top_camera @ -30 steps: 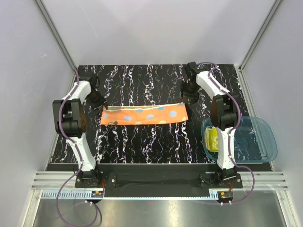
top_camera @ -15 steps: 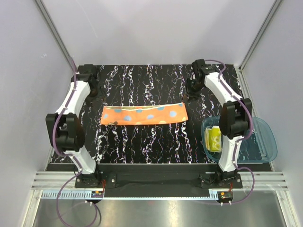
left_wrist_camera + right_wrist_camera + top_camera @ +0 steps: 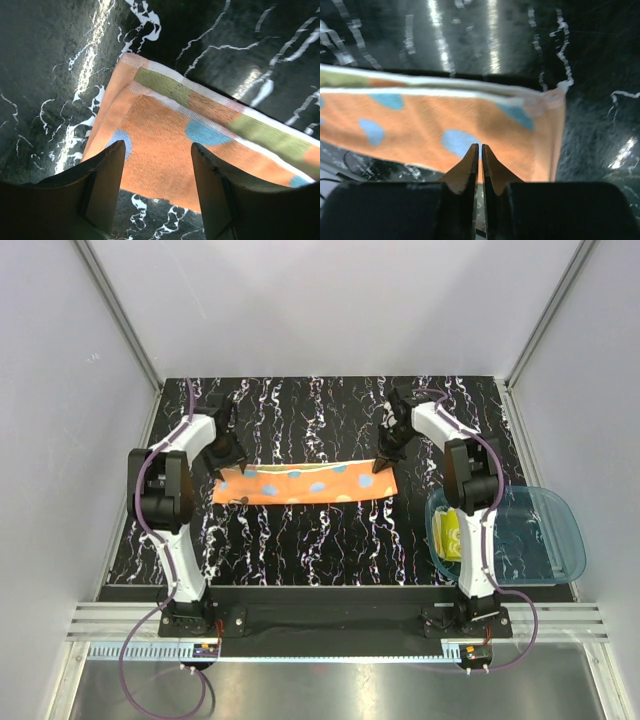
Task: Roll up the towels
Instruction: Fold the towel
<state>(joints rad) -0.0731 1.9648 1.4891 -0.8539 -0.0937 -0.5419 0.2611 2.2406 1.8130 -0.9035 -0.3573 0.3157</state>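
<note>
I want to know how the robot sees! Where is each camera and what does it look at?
Top external: high behind the arms, looking down at the table; both arms show.
Left wrist: on the left arm, looking down at the orange towel; its open fingers show.
Right wrist: looks at that towel's other end; its fingers show pressed together.
All three share the orange towel.

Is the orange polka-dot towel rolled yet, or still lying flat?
Flat, not rolled: the orange towel lies as a long folded strip on the table. The left wrist view shows doubled layers at its corner, but no coil.

A black marble-patterned table (white veins, glossy under overhead light) sits between plain pale walls.
</note>
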